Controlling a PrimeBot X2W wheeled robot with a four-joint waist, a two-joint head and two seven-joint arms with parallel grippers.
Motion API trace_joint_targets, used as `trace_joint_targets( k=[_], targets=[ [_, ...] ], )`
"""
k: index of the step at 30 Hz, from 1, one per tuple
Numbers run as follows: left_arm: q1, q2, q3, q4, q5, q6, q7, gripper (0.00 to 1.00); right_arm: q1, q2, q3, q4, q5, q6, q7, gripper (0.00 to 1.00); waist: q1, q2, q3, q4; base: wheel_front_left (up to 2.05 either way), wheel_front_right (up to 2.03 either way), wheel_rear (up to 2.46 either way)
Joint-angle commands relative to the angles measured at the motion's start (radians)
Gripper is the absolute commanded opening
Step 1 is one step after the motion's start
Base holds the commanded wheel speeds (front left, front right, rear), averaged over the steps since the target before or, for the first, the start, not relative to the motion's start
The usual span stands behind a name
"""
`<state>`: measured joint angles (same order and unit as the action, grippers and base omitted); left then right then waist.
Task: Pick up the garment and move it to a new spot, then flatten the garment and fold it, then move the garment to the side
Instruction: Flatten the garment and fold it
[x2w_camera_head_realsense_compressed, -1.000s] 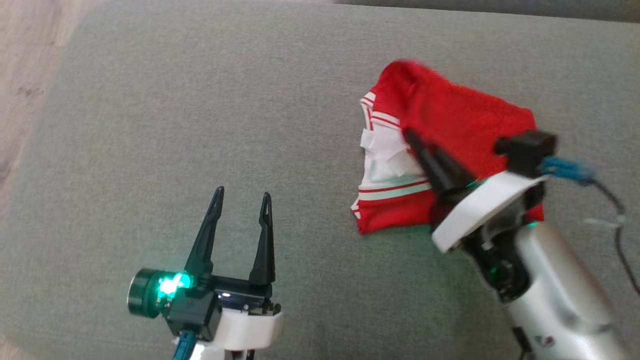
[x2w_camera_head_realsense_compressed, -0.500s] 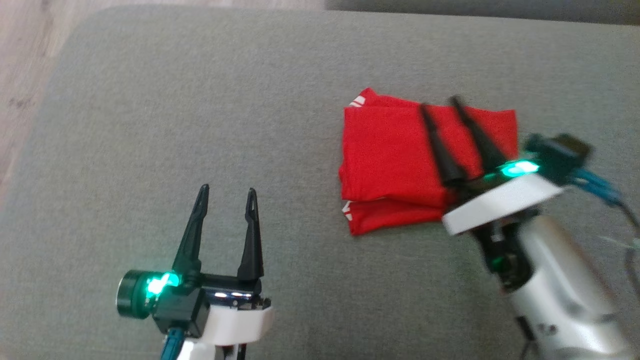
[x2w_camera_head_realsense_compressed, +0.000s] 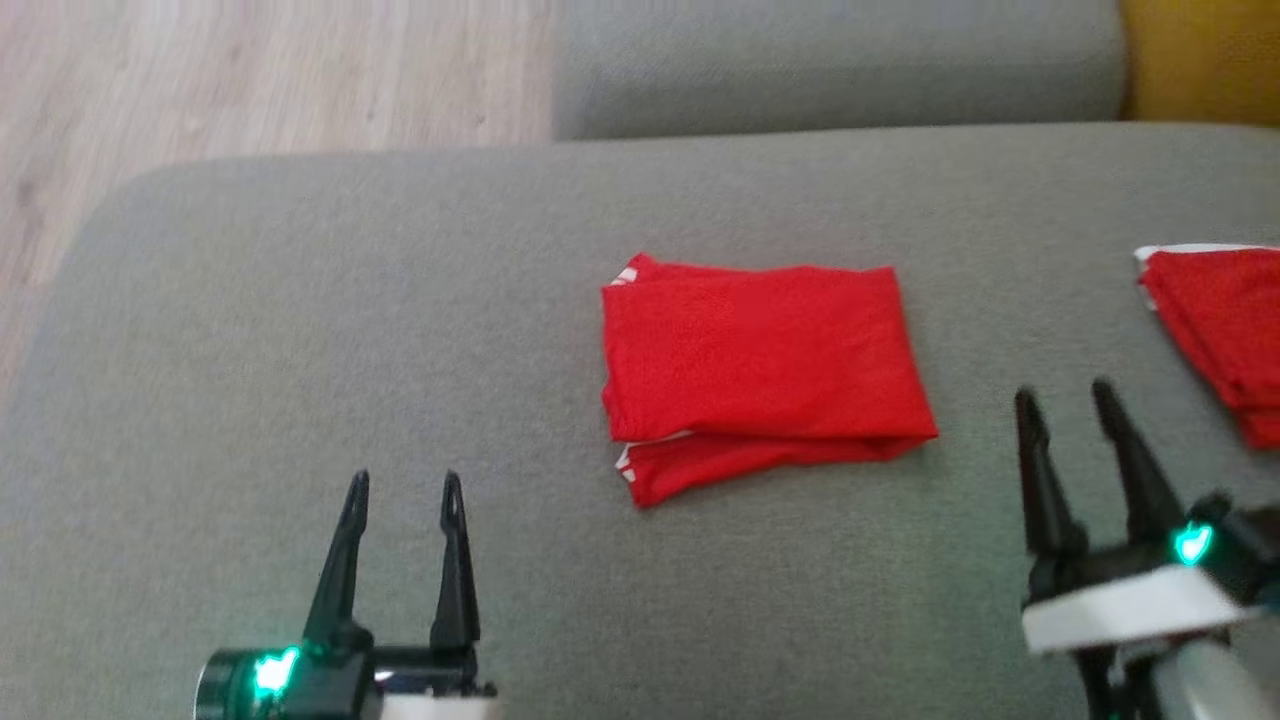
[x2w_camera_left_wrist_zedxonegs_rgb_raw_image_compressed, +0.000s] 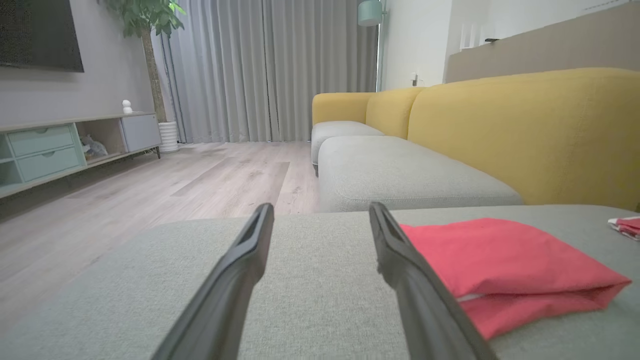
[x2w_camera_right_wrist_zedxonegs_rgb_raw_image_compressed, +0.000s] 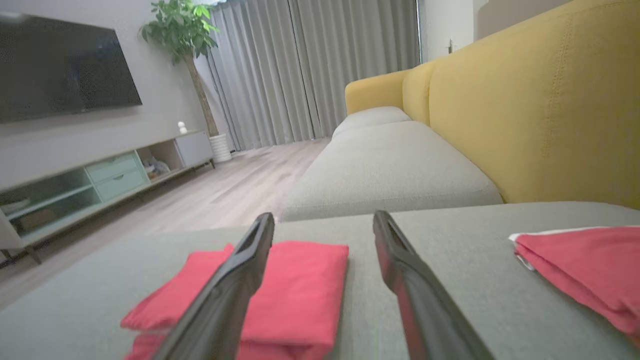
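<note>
Garment: red, folded flat. Both left fingers and right fingers spread, holding nothing, short of it on either side. Lies mid sofa cushion; second red cloth well apart, rightward. Step judged: shift aside, not begun. Next: pinch an edge without spoiling the folds.

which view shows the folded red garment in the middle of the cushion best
The head view: the folded garment lies whole, seen from above. The left wrist view shows it side-on, partly behind the left end effector. The right wrist view has it partly behind the right end effector.
</note>
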<state>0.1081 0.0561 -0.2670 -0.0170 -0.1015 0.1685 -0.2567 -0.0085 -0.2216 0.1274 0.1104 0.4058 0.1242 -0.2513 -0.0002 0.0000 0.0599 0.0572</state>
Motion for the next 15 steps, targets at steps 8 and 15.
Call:
trace_joint_targets(
  k=[8, 15],
  targets=[
    [0.078, -0.003, 0.066, -0.037, 0.039, 0.010, -0.005, 1.00, 0.110, 0.025, -0.012, -0.035, -0.156, 0.007, -0.010, 1.00, 0.0002, 0.0000, -0.087, -0.042, 0.00, 0.00, 0.00],
    [0.094, -0.004, 0.089, -0.022, 0.038, 0.010, -0.005, 1.00, 0.168, 0.058, -0.025, -0.043, -0.204, 0.007, -0.010, 1.00, 0.0002, 0.0000, -0.108, -0.028, 0.00, 0.00, 0.00]
  ],
)
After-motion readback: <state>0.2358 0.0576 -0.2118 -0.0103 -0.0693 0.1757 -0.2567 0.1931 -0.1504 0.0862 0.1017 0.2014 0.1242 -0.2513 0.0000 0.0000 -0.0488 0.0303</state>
